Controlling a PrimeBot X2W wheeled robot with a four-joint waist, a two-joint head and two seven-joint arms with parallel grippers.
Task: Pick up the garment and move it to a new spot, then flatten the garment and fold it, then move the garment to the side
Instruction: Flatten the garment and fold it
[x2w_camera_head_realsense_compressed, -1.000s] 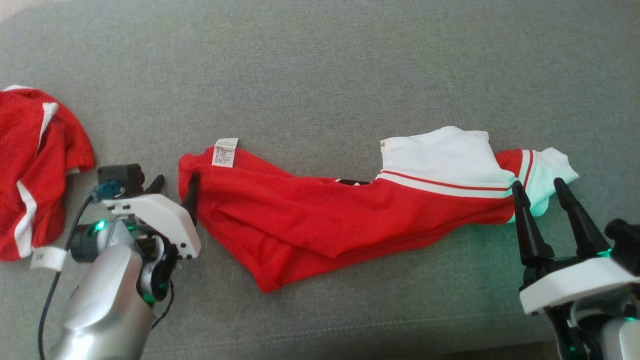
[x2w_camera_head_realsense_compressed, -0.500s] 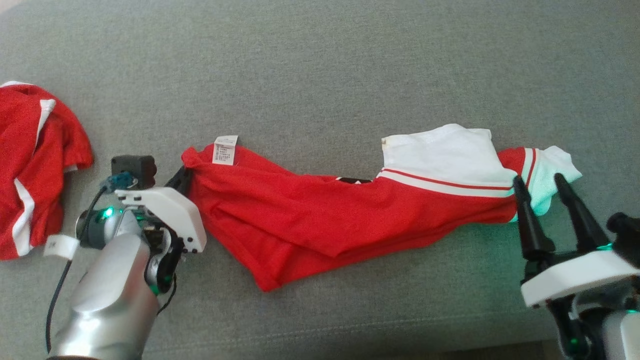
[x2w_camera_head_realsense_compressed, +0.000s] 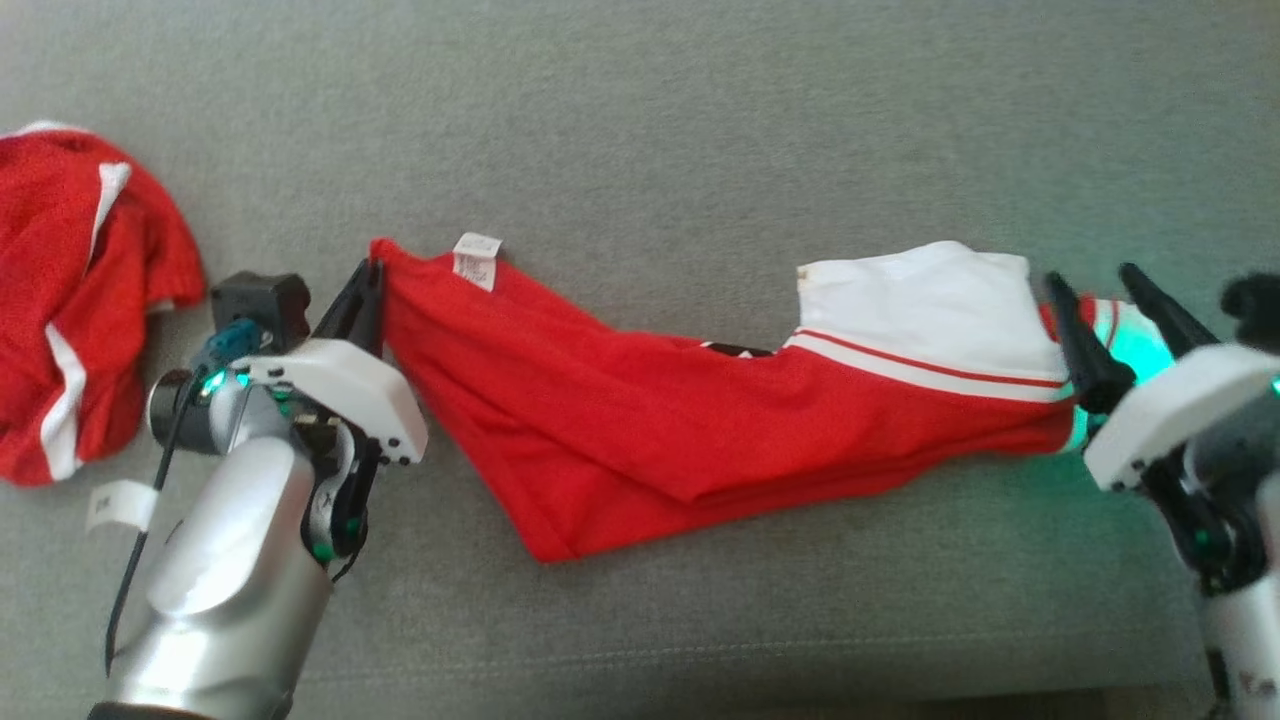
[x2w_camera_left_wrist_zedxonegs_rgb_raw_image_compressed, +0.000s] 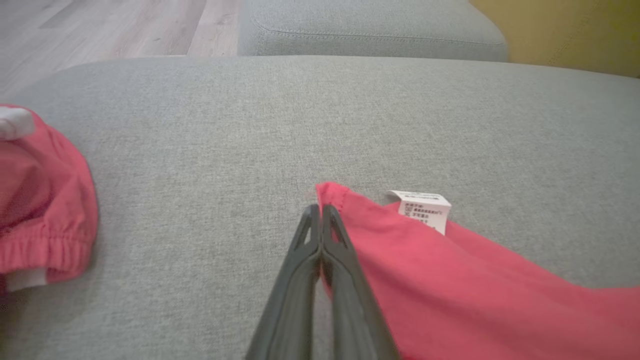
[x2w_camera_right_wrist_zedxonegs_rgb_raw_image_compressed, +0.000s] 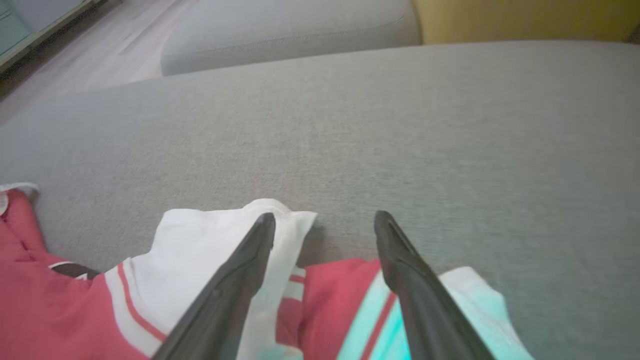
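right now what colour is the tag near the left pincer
White tag, dark print; clearest in left wrist view.

The left fingers (x2w_camera_left_wrist_zedxonegs_rgb_raw_image_compressed: 300, 280) press together while the right fingers (x2w_camera_right_wrist_zedxonegs_rgb_raw_image_compressed: 240, 280) stand apart.

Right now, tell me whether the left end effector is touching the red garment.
Touching. The left wrist view shows the left end effector closed on a corner of the red garment, beside the white label.

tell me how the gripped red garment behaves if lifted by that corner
Probably floppy: the red garment lies creased and folded over itself. Held by the left gripper at one corner, the rest would likely hang. Looks thin, so probably light.
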